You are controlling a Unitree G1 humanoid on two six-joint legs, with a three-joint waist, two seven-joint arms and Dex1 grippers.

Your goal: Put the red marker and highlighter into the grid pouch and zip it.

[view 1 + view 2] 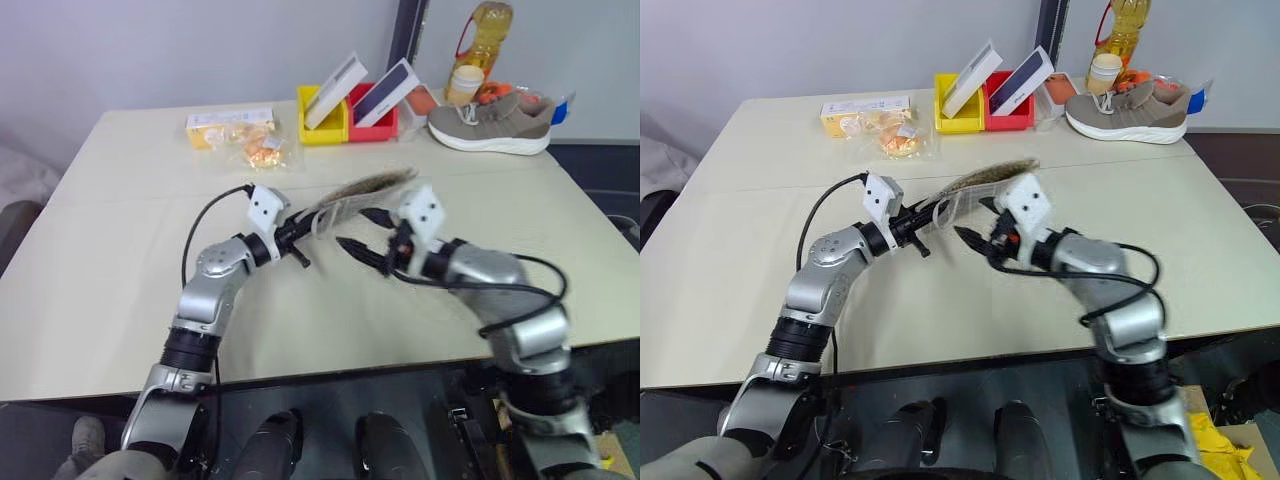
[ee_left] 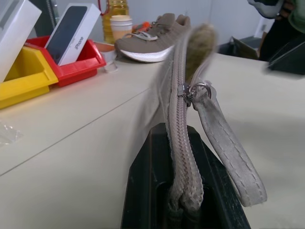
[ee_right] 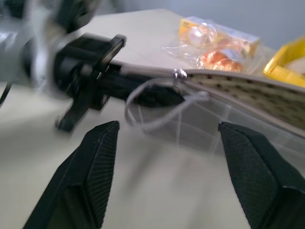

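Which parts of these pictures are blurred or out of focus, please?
Right wrist view: the left hand and the grid pouch are smeared, while the right hand's fingers stay crisp. Left wrist view: the pouch's far end blurs, its zipper pull sharp. Left eye view: the pouch looks slightly streaked.

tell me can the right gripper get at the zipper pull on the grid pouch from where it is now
Probably yes. The left gripper holds the grid pouch up off the table, zipper pull exposed, and the open right gripper faces it with nothing between.
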